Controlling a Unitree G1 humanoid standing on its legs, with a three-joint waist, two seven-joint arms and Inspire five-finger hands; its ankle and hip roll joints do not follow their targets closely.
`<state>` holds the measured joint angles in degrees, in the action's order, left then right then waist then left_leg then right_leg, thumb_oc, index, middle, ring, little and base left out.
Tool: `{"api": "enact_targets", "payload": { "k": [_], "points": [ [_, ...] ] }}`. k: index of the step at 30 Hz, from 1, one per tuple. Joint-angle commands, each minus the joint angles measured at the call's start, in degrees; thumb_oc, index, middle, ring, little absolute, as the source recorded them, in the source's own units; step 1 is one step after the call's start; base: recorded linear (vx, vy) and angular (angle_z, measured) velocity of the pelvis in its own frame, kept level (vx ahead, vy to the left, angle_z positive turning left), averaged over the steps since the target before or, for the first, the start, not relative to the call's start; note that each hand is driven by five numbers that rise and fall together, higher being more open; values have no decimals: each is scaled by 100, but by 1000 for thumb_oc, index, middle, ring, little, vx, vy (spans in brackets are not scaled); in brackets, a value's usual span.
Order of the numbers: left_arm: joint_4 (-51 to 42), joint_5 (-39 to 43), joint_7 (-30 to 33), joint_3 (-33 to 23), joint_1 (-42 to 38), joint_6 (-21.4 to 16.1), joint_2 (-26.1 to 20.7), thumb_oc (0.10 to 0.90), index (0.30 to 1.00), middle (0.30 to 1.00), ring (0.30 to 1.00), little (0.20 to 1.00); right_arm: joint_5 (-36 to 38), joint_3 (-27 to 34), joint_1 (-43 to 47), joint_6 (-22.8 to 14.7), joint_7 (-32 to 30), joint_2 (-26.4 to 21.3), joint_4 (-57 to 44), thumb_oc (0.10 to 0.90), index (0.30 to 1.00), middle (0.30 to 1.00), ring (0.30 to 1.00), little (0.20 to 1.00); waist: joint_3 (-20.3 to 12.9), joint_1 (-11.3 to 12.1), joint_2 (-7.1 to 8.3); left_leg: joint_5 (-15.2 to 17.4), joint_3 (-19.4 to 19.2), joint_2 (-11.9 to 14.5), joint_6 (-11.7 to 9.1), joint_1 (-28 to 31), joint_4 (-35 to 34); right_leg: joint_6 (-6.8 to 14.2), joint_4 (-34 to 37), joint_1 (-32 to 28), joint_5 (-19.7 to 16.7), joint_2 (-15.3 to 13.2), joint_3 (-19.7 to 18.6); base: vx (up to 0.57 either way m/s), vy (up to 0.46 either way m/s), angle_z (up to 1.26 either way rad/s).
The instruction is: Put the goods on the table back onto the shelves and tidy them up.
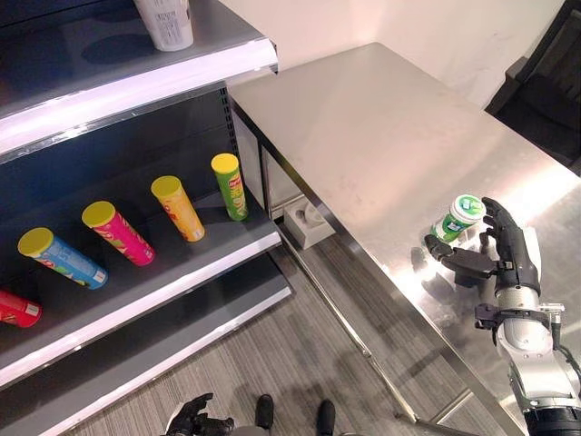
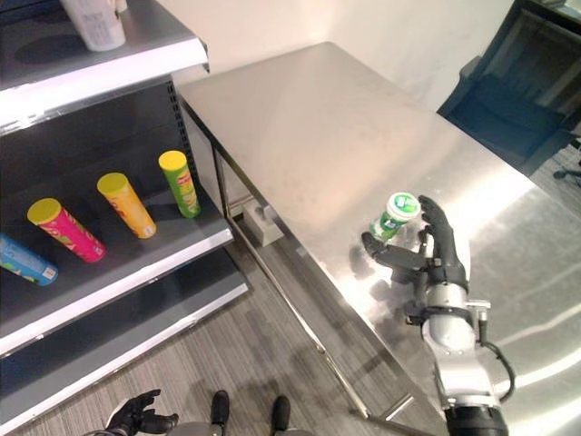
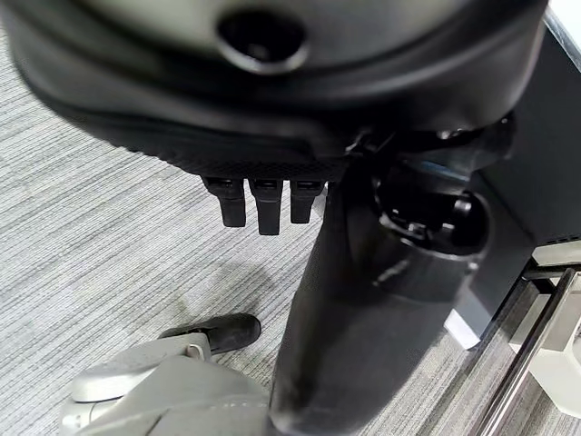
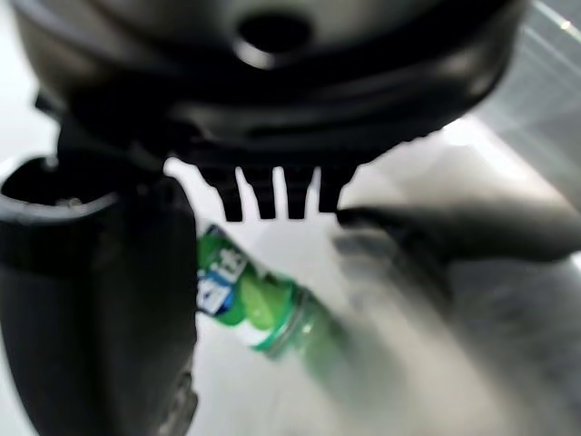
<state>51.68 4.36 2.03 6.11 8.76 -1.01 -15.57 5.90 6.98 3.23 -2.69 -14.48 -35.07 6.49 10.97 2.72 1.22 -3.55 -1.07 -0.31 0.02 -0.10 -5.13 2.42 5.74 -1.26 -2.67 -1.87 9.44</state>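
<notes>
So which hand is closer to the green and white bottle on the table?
Right. The right hand is at the green and white bottle, thumb and fingers on either side. The left hand hangs low over the floor, far away.

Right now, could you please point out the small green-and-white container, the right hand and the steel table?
small green-and-white container [image 1: 459, 217], left eye view, its side.
right hand [image 1: 508, 250], left eye view, palm.
steel table [image 1: 381, 118], left eye view, bare top.

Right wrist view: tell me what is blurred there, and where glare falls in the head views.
Right wrist view: the green bottle and the table smear beside the right hand. Left eye view: glare whitens the steel table just past that hand, and the shelf edge shines bright.
</notes>
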Motion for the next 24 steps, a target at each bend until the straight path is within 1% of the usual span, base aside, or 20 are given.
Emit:
{"api": "enact_targets", "payload": {
  "k": [1, 2, 3, 4, 12, 19, 24],
  "points": [
    [198, -43, 89, 187, -97, -90, -260, 800, 900, 900, 900, 900, 142, 216, 668, -305, -281, -152, -67, 714, 771, 771, 771, 771, -142, 237, 140, 284, 54, 192, -319, -107, 13, 735, -74, -162, 126, -645, 200, 0, 0, 0],
    [206, -45, 97, 191, -101, -84, -259, 800, 900, 900, 900, 900, 146, 195, 703, -293, -288, -149, -47, 668, 702, 702, 702, 702, -139, 247, 144, 286, 63, 195, -319, -107, 13, 732, -74, -163, 130, -645, 205, 0, 0, 0],
    [202, -31, 98, 195, -105, -79, -259, 800, 900, 900, 900, 900, 162, 164, 741, -295, -295, -140, -41, 504, 455, 455, 455, 455, -131, 260, 144, 287, 69, 196, -317, -109, 13, 730, -74, -164, 131, -648, 211, 0, 0, 0],
    [184, -37, 105, 220, -101, -73, -264, 800, 900, 900, 900, 900, 151, 94, 845, -280, -316, -177, 9, 400, 300, 300, 300, 300, -118, 286, 150, 284, 90, 192, -313, -113, 13, 727, -74, -166, 138, -646, 217, 0, 0, 0],
    [182, -39, 122, 173, -104, -65, -288, 800, 900, 900, 900, 900, 86, 143, 842, -280, -339, -227, -45, 400, 300, 300, 300, 300, -138, 301, 173, 310, 97, 200, -320, -74, 13, 715, -74, -223, 173, -631, 238, 5, -6, 3],
    [137, -50, 88, 51, -62, -45, -318, 800, 900, 900, 900, 900, -193, 557, 499, -247, -336, -394, -398, 400, 300, 300, 300, 300, -235, 235, 209, 343, 97, 257, -358, 38, 13, 699, -74, -334, 223, -594, 278, 2, -16, 3],
    [122, -64, 64, 6, -53, -41, -341, 800, 900, 900, 900, 900, -250, 876, 412, -337, -386, -533, -807, 400, 300, 300, 300, 300, -320, 195, 235, 347, 96, 313, -400, 97, 13, 672, -74, -395, 271, -551, 282, -16, -42, 3]
  ]
}}
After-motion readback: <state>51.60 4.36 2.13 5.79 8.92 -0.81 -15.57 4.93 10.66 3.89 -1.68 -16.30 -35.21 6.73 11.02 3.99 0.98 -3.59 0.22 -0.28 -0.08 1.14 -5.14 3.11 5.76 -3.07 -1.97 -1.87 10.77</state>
